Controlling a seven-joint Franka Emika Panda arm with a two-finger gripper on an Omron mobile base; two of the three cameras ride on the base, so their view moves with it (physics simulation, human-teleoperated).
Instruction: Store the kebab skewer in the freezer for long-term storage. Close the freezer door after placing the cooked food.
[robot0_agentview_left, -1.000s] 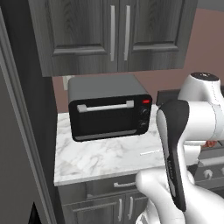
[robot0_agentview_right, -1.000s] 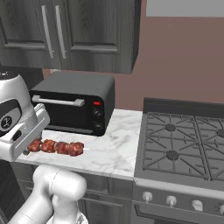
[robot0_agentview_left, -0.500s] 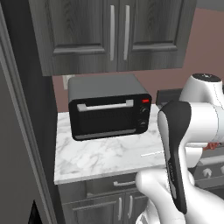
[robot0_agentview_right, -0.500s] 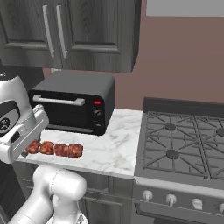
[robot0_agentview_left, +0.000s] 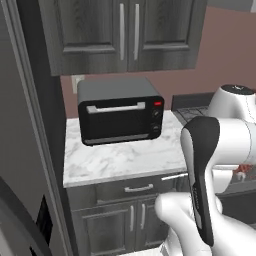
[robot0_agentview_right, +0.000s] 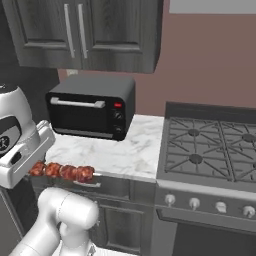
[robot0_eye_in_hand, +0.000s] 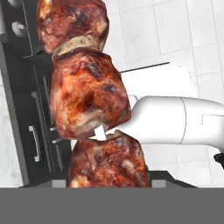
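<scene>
The kebab skewer (robot0_agentview_right: 62, 171), a row of reddish-brown meat chunks on a thin stick, juts level from my hand in front of the counter edge. My gripper (robot0_agentview_right: 31, 168) is shut on its left end, with the fingers hidden behind the white hand. Seen from the hand, the kebab skewer (robot0_eye_in_hand: 87, 96) runs up the middle, very close. A red tip of the kebab skewer (robot0_agentview_left: 243, 173) peeks out behind my arm. The freezer door (robot0_agentview_left: 20, 150) is the tall grey panel at the far left, with a dark panel (robot0_agentview_left: 44, 221) low on it. The freezer's inside is out of view.
A black toaster oven (robot0_agentview_right: 92, 112) stands on the white marble counter (robot0_agentview_right: 125, 152) under dark grey wall cabinets (robot0_agentview_right: 85, 30). To the right is a gas stove (robot0_agentview_right: 210, 145) with knobs. Below the counter are dark drawers and cabinet doors (robot0_agentview_left: 130, 220).
The whole picture has shifted a little, so the camera has moved. The skewer stays in the gripper and sits slightly lower and further left than before.
</scene>
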